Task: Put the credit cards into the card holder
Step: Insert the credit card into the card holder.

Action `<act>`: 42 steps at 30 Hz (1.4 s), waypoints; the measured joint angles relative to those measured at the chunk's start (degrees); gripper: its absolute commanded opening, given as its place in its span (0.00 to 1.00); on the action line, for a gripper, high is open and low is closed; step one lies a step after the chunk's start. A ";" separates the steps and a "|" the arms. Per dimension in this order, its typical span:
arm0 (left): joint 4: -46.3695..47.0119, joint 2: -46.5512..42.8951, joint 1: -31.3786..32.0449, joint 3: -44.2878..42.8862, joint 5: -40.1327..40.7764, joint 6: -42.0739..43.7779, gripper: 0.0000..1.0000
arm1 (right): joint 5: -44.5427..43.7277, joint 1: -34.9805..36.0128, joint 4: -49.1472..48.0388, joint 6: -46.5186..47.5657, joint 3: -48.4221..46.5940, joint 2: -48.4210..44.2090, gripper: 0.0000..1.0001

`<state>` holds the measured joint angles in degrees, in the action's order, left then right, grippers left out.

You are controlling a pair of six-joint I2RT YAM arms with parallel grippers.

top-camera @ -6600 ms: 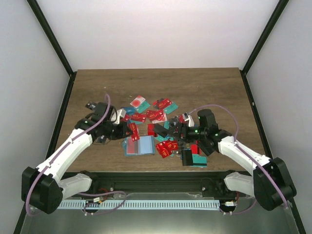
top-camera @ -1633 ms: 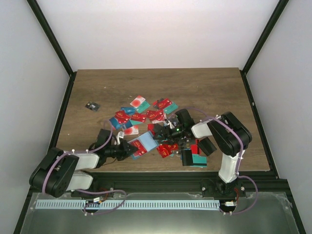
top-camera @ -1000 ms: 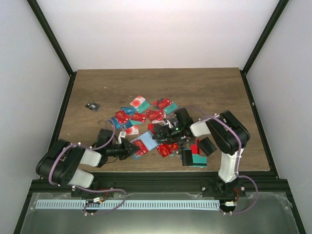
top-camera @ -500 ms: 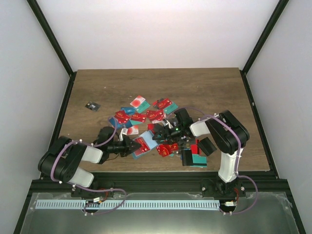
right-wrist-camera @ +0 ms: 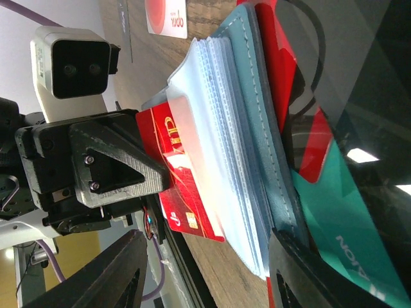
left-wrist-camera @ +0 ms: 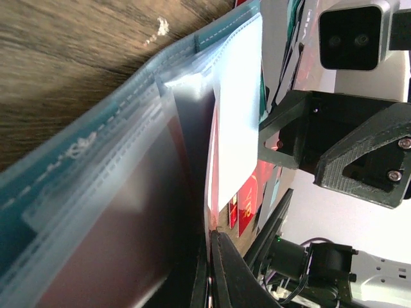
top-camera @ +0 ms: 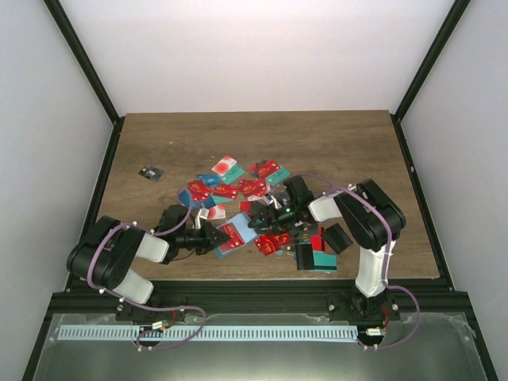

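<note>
- Left fingers (left-wrist-camera: 225,273) are clamping a red card (right-wrist-camera: 183,192), pressing its front edge into the holder (right-wrist-camera: 218,141) just ahead, probably seeking a clear sleeve.
- Right fingers (right-wrist-camera: 122,269) are standing apart with the holder between them, seemingly steadying it.

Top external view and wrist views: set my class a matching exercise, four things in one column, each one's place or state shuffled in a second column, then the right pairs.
1. white rectangular card with a red blot
2. small black flat object
3. red plastic credit card
4. teal-blue bifold card holder

A. alone, left of the card pile
B. pinched by the left gripper at the clear sleeves
C. at that pile's far edge
D. lying open, clear sleeves fanned

Pairs: 1-C, 2-A, 3-B, 4-D
</note>
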<state>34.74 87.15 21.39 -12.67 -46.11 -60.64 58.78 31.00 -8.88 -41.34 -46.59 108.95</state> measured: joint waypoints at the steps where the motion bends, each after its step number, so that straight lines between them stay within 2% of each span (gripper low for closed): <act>1: 0.42 0.57 -0.04 -0.04 -0.15 0.04 0.04 | 0.00 0.00 0.13 0.02 -0.11 0.02 0.54; 6: 3.08 3.26 -0.04 -0.42 -0.76 0.00 0.04 | -0.02 0.00 0.50 0.31 -0.55 0.22 0.53; 10: 4.46 4.79 -0.04 -1.09 -1.22 -0.28 0.04 | -0.04 0.00 0.70 0.59 -0.72 0.46 0.46; 19: 2.34 3.06 -0.04 -1.25 0.00 0.48 0.04 | 0.33 0.00 1.51 1.55 -1.53 1.86 0.38; 26: -1.60 -0.59 -0.26 -1.27 2.73 1.73 0.04 | 0.33 0.00 2.32 1.90 -1.95 2.95 0.19; 33: -0.70 -0.17 -0.33 -0.96 3.30 1.73 0.04 | 0.42 0.00 3.08 2.54 -2.51 3.74 0.02; 42: -1.42 -1.03 -0.37 -0.72 3.78 2.16 0.04 | 0.15 0.09 4.04 3.50 -2.78 3.76 0.01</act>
<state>33.32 86.13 21.02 -13.39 -42.33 -58.48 58.94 31.09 -4.84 -37.85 -49.36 112.71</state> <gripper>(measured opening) 0.041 0.024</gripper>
